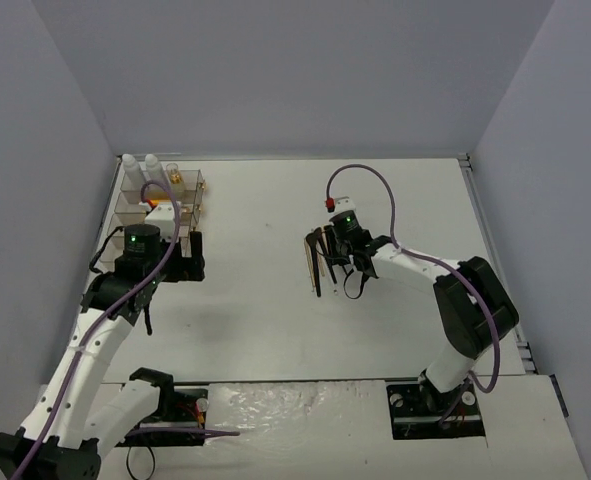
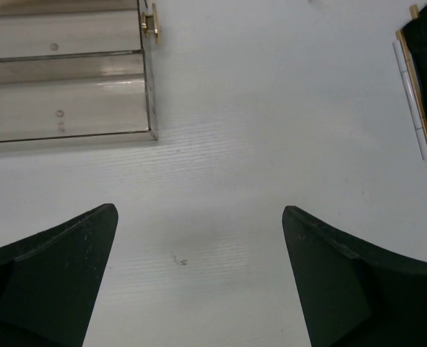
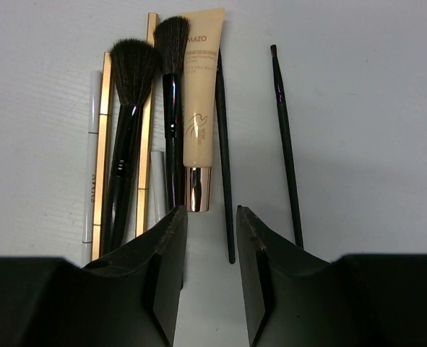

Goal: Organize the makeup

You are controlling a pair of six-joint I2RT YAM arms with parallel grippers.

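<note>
Okay so, white table (image 2: 220,144), plain grey walls (image 1: 275,70). The left claw (image 2: 200,210) is spread wide, with the clear drawer box (image 2: 68,108) ahead-left of it. The right claw (image 3: 212,214) is narrowed, with the brushes (image 3: 134,72) and beige tube (image 3: 201,101) just ahead. Can't tell if it's pinching anything.

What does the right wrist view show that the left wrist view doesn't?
Right wrist only: the beige tube, a thin black brush lying apart, and the right gripper, its fingers close together either side of the end of a slim black stick. Left wrist only: the clear drawer box with a gold knob, and the left gripper, wide open above the table. Both: fluffy black brushes, gold sticks and a white pencil lying side by side.
</note>
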